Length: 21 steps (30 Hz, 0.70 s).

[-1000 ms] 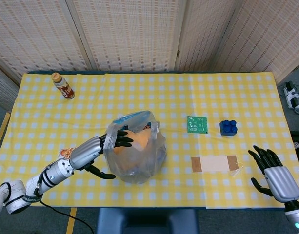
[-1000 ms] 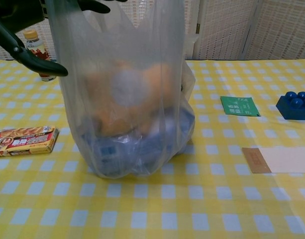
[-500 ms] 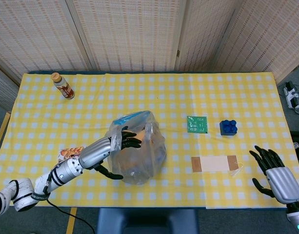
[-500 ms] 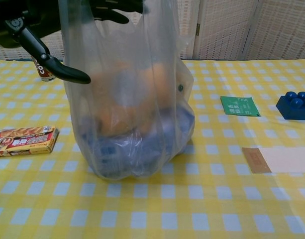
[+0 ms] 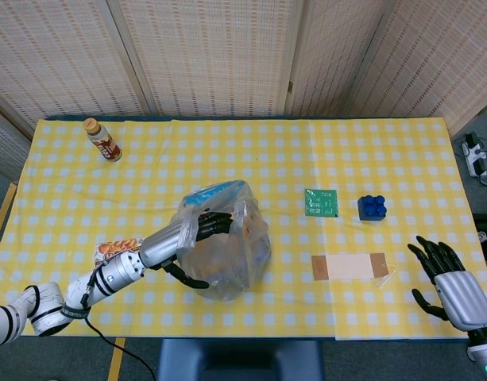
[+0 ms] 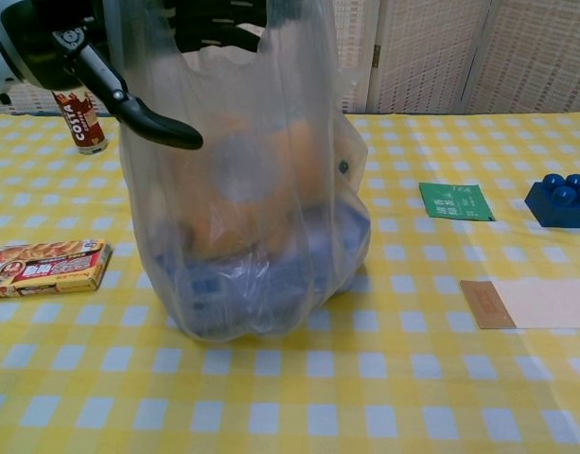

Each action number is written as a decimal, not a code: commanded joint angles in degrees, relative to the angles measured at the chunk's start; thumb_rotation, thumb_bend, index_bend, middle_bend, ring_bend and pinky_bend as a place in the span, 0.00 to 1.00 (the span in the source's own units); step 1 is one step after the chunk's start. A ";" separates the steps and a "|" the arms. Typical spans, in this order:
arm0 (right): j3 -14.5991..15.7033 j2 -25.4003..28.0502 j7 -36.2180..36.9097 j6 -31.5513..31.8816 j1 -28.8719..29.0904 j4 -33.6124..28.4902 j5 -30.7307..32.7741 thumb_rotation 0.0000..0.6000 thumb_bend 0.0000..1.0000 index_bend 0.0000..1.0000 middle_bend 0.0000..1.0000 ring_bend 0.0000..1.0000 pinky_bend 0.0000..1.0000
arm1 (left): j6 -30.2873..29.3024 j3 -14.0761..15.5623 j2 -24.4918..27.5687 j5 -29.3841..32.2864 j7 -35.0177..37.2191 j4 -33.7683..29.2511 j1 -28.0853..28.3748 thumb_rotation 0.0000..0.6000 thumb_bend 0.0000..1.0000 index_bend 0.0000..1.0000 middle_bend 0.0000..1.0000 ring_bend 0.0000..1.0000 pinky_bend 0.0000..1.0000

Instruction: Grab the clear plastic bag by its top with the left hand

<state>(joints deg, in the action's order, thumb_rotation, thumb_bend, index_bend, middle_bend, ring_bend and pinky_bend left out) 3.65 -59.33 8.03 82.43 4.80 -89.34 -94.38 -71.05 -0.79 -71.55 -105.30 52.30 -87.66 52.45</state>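
The clear plastic bag [image 5: 231, 254] stands upright at the table's middle front, with orange and blue items inside; it fills the chest view [image 6: 261, 218]. My left hand [image 5: 197, 232] is at the bag's upper left. Its fingers [image 5: 215, 223] reach over and into the gathered top, and the plastic covers them. The thumb [image 6: 152, 123] sticks out below, outside the bag's wall and apart from the fingers. No closed grip on the plastic shows. My right hand [image 5: 448, 279] lies open at the front right edge, far from the bag.
A brown drink bottle [image 5: 102, 140] stands at the back left. A flat snack pack [image 6: 48, 267] lies left of the bag. Right of the bag are a green card [image 5: 322, 202], a blue brick [image 5: 372, 207] and a white envelope [image 5: 350, 266].
My left hand has slid rightward, further into the bag's top, and its thumb has moved along the bag's side. The bag still stands upright. The right hand is still.
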 commanded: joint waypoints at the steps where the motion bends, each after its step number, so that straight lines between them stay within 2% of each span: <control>1: 0.01 0.02 0.07 -0.15 0.04 0.05 0.02 1.00 0.41 0.00 0.00 0.00 0.00 | 0.34 -0.09 0.47 0.26 1.59 -0.88 0.69 1.00 0.07 0.16 0.13 0.04 0.12; 16: -0.10 0.16 0.28 -0.23 0.01 -0.06 0.17 1.00 0.41 0.00 0.00 0.00 0.00 | 5.54 1.31 4.14 0.83 11.13 -4.22 5.13 1.00 0.07 0.14 0.12 0.04 0.13; 21: -0.19 0.24 0.36 -0.51 0.12 -0.17 0.39 1.00 0.41 0.00 0.00 0.00 0.00 | 5.46 1.67 5.41 -0.02 14.72 -5.60 6.26 1.00 0.07 0.14 0.12 0.04 0.13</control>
<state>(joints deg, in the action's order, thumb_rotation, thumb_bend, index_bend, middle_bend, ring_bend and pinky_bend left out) 3.46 -59.09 8.40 81.93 4.92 -89.51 -93.98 -65.63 0.69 -66.65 -105.00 66.10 -92.70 58.22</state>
